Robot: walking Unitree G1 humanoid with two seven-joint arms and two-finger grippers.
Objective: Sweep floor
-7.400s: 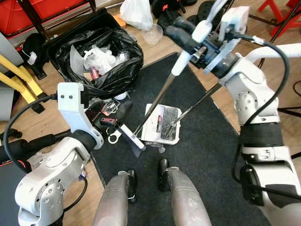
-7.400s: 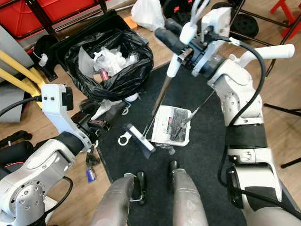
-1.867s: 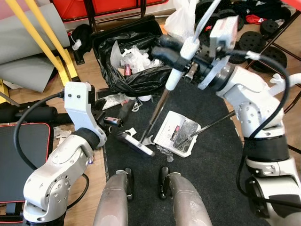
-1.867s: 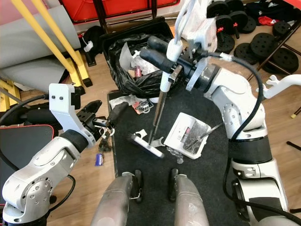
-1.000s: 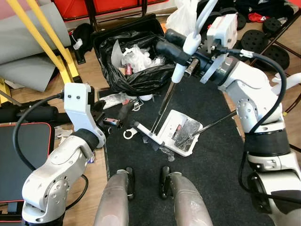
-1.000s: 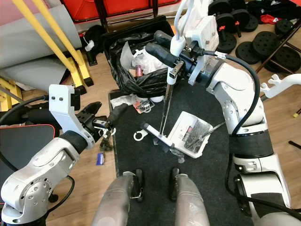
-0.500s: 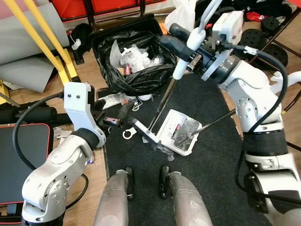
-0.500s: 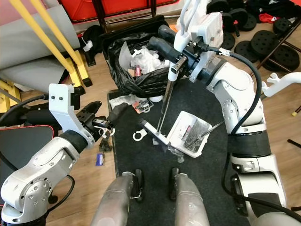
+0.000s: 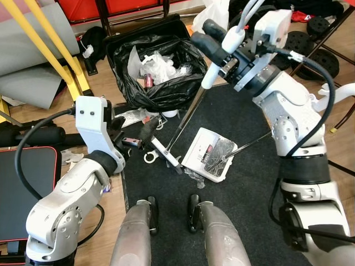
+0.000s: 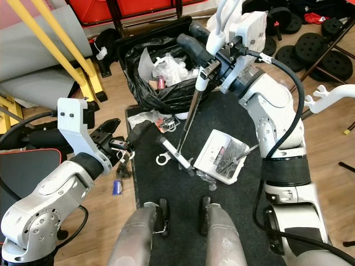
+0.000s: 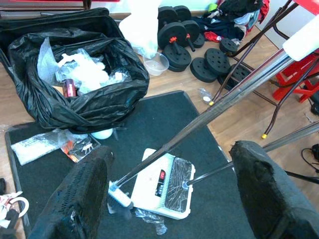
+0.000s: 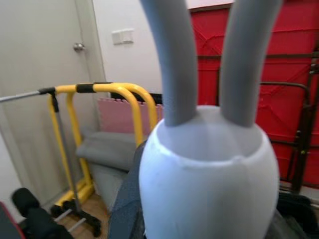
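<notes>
While the right gripper (image 9: 219, 41) clamps the broom (image 9: 183, 119), it sweeps.
Left gripper (image 11: 167, 186) gapes beside the dustpan (image 9: 208, 154).

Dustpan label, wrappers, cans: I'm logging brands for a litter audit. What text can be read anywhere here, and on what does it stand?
None can be read.
Dustpan: a red sticker, too small to read.
Can in the trash bag: red, print blurred.
Flat wrapper on the mat: dark marks, not legible.
Blue packet on the floor: too small.
The right hand holds the broom, which bears no visible print.
</notes>
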